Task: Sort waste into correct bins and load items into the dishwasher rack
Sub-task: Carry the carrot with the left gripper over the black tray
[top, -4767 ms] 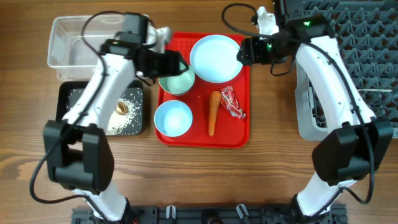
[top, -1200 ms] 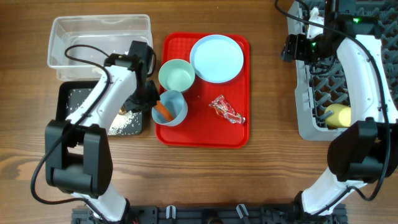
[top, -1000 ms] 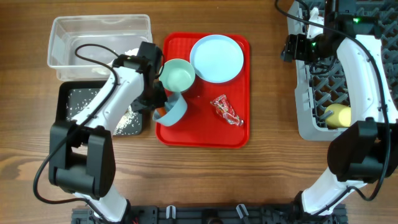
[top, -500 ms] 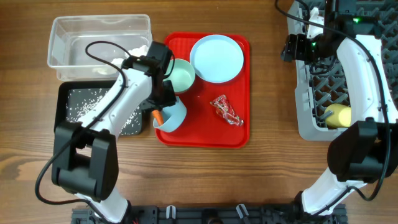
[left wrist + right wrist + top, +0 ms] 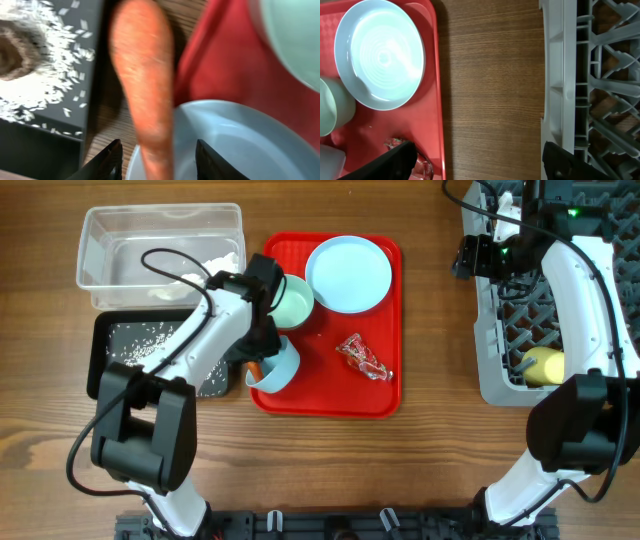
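My left gripper is partly closed on the rim of a pale-blue bowl and holds it tilted at the red tray's left edge. The orange carrot sticks out over the bowl's rim toward the black tray, which holds rice and a brown lump. The shiny wrapper, mint bowl and plate lie on the red tray. My right gripper is open and empty beside the grey rack. The yellow cup lies in the rack.
The clear tub stands behind the black tray with white crumpled stuff in it. The red tray sits mid-table. Bare wood lies between the tray and the rack.
The left wrist has swung right over the tray's edge with the bowl tilted. The carrot now pokes further over the rim. The right arm has not moved in the last second.
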Motion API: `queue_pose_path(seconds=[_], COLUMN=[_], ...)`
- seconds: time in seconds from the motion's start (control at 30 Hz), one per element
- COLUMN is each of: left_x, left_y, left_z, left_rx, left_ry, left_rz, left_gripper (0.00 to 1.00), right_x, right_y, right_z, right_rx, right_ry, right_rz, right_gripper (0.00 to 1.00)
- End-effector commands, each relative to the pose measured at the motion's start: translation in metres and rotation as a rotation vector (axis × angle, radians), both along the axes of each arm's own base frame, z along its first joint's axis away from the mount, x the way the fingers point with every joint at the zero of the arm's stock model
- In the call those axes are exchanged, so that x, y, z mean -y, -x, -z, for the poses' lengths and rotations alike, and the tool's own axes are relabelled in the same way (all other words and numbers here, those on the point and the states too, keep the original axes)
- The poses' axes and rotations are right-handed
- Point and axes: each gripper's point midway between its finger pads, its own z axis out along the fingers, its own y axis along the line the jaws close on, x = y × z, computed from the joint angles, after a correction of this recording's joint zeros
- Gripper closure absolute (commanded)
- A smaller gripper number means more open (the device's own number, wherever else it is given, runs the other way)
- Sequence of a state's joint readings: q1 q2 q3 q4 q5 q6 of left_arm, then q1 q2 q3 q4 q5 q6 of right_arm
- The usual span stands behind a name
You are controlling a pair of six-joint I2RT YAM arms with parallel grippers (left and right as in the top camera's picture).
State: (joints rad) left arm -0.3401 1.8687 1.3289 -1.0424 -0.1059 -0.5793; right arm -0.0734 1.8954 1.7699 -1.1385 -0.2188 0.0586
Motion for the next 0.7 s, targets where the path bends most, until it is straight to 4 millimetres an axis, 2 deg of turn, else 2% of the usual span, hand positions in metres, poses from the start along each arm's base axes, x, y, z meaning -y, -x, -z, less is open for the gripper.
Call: queue_pose_path(seconds=[0.0,0.03,0.1,0.37,0.57,0.67], left_x=[-0.014,-0.016,-0.017,-0.002,-0.003,-0.003], left_y=[-0.008,-0.008,-0.009,-0.017,-0.016,-0.015], left_z=[-0.002,-0.002,-0.001,0.014,0.022,0.026], left_rx=[0.018,0.019,0.019,0.024,0.013,0.019], left_ry=[-0.026,-0.025,-0.025,0.029,0.024,0.026], left_rz=[-0.067,-0.072,-0.075,-0.065,-0.069,-0.079], left_gripper=[0.52,0.47,0.44,0.44,0.58,0.6], right_x=[0.002,0.002,0.002,0.002,0.002,0.002], right_y=[0.0,0.0,0.0,0.001,0.002,0.003], right_z=[-0.001,-0.001,-0.001,-0.001,0.0,0.0], right_rx=[0.004,0.004,0.004,0.002,-0.003,-0.005], right_ry=[0.018,0.018,0.018,0.02,0.021,0.026], right_rz=[-0.003,-0.003,-0.003,-0.007,-0.013,-0.018], right_gripper=[0.16,0.16,0.16,0.16,0.16,0.16])
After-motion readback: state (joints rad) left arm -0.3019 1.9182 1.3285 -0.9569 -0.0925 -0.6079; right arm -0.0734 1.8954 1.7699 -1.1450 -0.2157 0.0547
